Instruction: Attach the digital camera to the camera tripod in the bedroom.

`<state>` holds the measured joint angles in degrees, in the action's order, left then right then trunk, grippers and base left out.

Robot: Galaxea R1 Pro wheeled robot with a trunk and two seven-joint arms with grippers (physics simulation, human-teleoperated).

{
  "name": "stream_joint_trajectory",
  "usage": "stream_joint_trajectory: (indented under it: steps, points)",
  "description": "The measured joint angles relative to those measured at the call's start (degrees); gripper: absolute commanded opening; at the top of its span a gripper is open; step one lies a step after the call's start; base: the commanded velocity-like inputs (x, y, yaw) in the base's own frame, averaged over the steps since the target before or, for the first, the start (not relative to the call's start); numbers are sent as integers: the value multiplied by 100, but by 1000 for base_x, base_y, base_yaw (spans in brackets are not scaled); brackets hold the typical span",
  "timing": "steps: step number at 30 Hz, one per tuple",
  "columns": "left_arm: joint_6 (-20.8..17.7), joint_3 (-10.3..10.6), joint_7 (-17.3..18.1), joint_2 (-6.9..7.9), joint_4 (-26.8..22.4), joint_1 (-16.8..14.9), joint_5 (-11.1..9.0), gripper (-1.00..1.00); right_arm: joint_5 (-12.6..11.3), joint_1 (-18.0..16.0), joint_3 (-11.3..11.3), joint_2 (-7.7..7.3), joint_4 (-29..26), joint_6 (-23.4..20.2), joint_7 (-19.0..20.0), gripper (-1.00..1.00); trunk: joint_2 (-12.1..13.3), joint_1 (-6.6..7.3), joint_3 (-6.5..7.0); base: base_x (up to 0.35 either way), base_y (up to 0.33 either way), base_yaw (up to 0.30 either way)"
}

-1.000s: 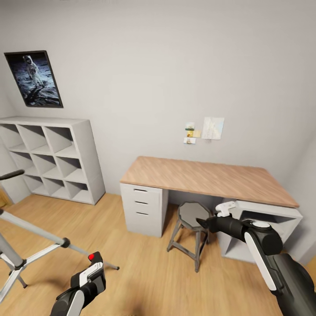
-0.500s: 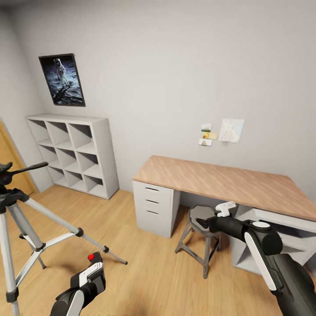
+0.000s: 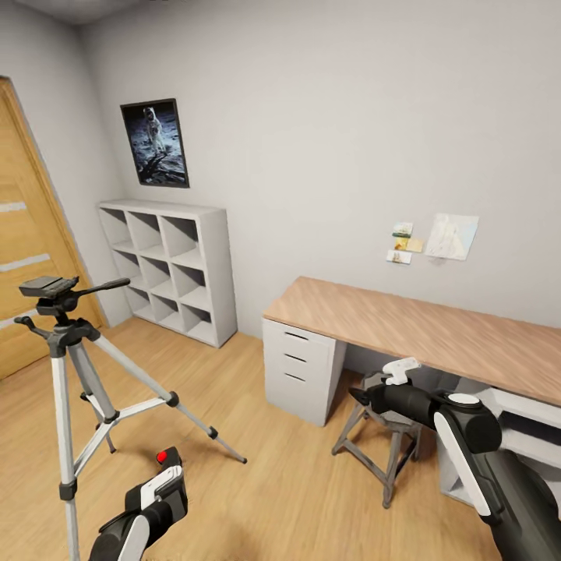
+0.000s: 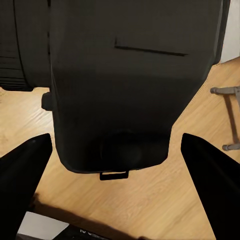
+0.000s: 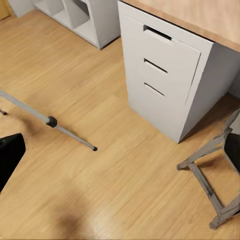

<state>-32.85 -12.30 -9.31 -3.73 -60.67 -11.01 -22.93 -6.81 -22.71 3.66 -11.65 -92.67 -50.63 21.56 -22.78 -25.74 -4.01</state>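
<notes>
The camera tripod (image 3: 62, 343) stands on the wood floor at the left, silver legs spread and its black head (image 3: 48, 287) bare, with the pan handle pointing right. The digital camera (image 3: 165, 469), black with a red button on top, is low in the head view, to the right of and nearer than the tripod. My left gripper (image 3: 160, 499) is shut on it. In the left wrist view the camera body (image 4: 125, 75) sits between the two black fingertips (image 4: 25, 170). My right gripper (image 3: 360, 396) hovers open near the stool. One tripod leg (image 5: 50, 121) crosses the right wrist view.
A wood-topped desk (image 3: 436, 335) with a white drawer unit (image 3: 300, 370) lines the right wall, and a grey stool (image 3: 386, 444) stands before it. A white cube shelf (image 3: 171, 265) sits at the back and a wooden door (image 3: 23, 249) at far left. Open floor lies between tripod and desk.
The head view has swung left, so the whole tripod and the door now show and the desk sits further right. Both arms keep the same pose, and the camera stays gripped.
</notes>
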Motion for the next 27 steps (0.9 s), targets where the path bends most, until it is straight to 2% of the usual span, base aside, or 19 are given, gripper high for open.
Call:
stream_joint_trajectory:
  steps: [11,27]
  points:
    - [1,7,1,1,3,-1,15,-100,-1,0,0,1,0,-1,0,100,0,0,0,8,-39,254]
    - [2,13,-6,0,14,-1,48,-100,-1,15,0,2,-1,-3,-1,100,0,1,0,75,-274,254]
